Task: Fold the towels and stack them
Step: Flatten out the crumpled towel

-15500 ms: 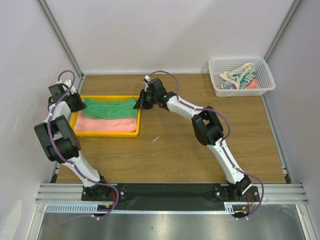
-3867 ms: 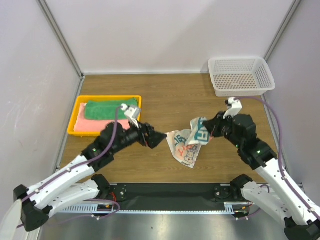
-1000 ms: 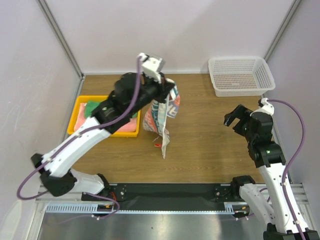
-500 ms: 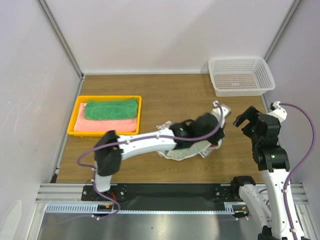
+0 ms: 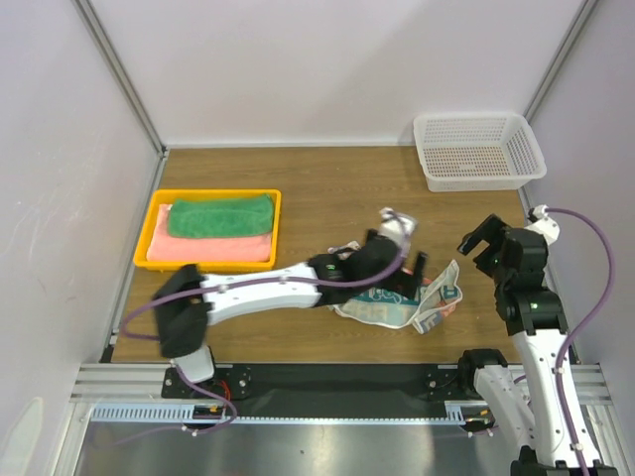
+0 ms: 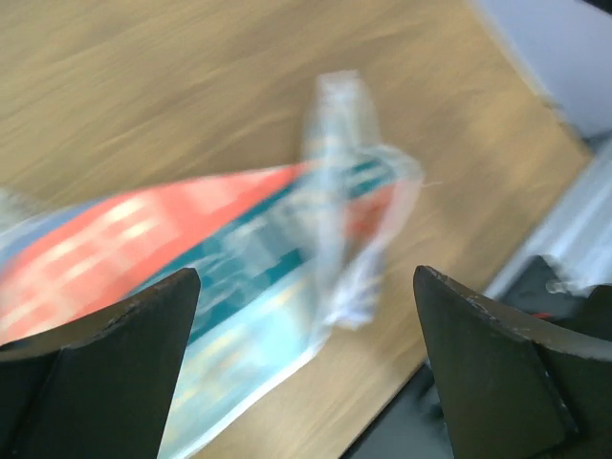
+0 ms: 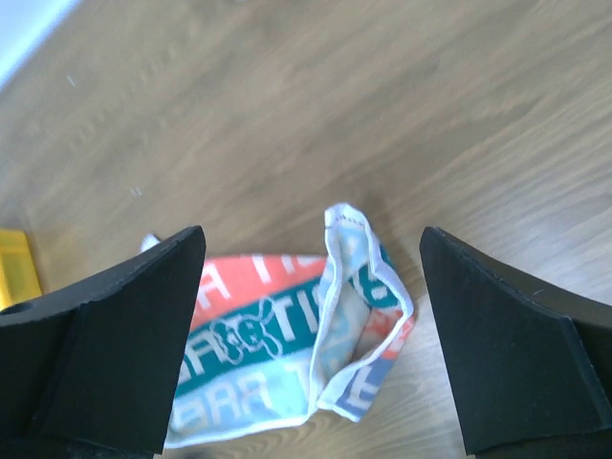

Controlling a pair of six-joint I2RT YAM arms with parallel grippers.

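Observation:
The white-and-teal patterned towel (image 5: pixel 429 302) with a red-orange band lies crumpled on the wooden table, right of centre. My left gripper (image 5: pixel 402 281) hovers over its left part, open, with nothing between its fingers. In the left wrist view the towel (image 6: pixel 239 258) is blurred, below the open left gripper (image 6: pixel 306 382). My right gripper (image 5: pixel 480 241) hangs open to the right of the towel, apart from it. The right wrist view has the towel (image 7: pixel 258 325) with a folded-over end beneath the open right gripper (image 7: pixel 306 354). The green towel (image 5: pixel 220 214) lies on the salmon-pink towel (image 5: pixel 208 249).
Both folded towels sit in a yellow tray (image 5: pixel 147 241) at the left, and its corner (image 7: pixel 17 263) shows in the right wrist view. A white mesh basket (image 5: pixel 478 149) stands at the back right. Grey walls enclose the table.
My left gripper has opened and let go of the patterned towel, which now lies spread further right on the table. The left wrist has drawn back leftward. The right arm shifted slightly.

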